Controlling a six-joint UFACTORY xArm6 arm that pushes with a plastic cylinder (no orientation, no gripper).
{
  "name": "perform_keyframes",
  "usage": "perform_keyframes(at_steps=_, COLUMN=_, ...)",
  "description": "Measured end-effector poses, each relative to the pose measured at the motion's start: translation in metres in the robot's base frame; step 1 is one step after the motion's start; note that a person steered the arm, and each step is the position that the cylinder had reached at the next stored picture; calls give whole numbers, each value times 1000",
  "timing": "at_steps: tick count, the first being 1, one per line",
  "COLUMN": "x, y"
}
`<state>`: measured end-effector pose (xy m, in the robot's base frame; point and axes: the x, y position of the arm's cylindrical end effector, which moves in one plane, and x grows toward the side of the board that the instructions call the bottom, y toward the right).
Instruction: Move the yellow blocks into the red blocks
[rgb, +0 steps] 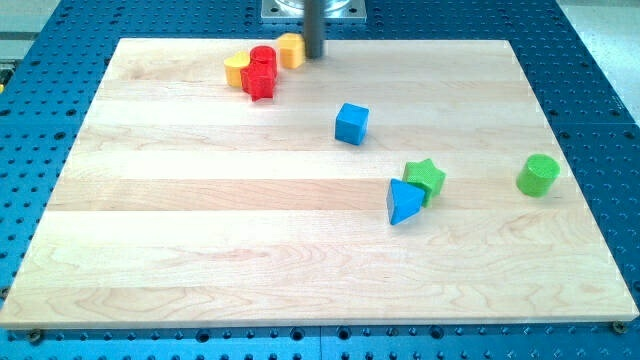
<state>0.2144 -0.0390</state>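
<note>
At the view's top, my tip (312, 55) beside yellow block (290, 50)

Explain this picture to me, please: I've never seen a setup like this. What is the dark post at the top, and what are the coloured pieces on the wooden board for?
There is one picture, from a single camera looking down at a slant on a wooden board that lies on a blue perforated table. The dark post is a robot arm's rod; it has no hand and holds nothing. It only pushes blocks with my tip.

At the view's top, the tip stands just right of a yellow block. Left of that sit a red cylinder and a red star-like block, with another yellow block against their left side.

Elsewhere lie a blue cube, a blue triangular block touching a green star, and a green cylinder at the right.
</note>
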Motion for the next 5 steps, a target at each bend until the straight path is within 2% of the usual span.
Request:
perform_keyframes(at_steps=1, x=18, y=-22)
perform_keyframes(at_steps=2, x=13, y=-37)
perform_keyframes(at_steps=3, x=-19, y=-37)
perform_keyframes(at_steps=5, x=-12, y=-81)
